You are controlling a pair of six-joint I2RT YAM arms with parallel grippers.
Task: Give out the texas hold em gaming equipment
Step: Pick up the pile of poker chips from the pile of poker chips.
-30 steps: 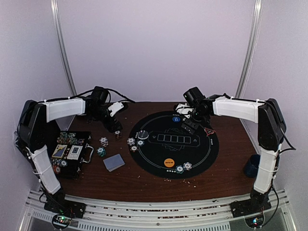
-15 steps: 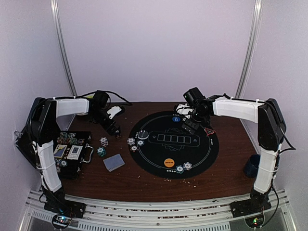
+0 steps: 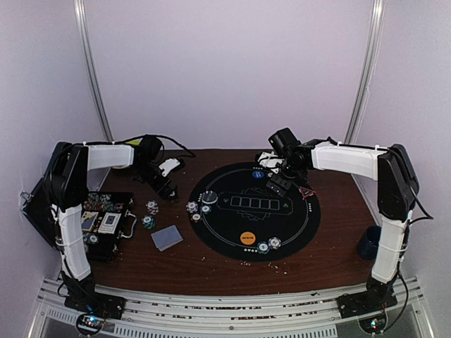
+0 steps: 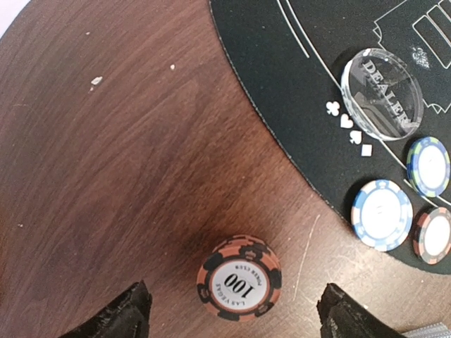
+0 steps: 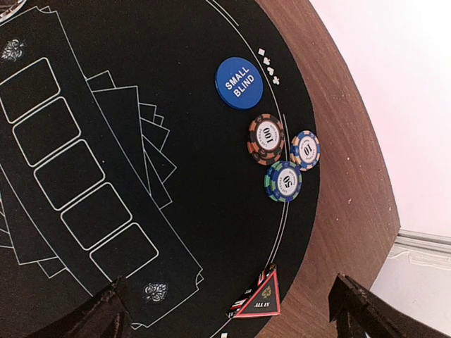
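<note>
Sighting from the left wrist, we find the round red-and-black striped poker chip stack (image 4: pixel 238 278) centred just ahead of the left gripper (image 4: pixel 234 313), jaws wide and empty.

Soft, even light, sharp focus — a diffuse dark shadow left of the 100 chip (image 4: pixel 239 278)

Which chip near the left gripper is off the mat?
The red-and-black 100 chip, on bare wood below the left gripper; the other three sit along the black mat's edge.
</note>
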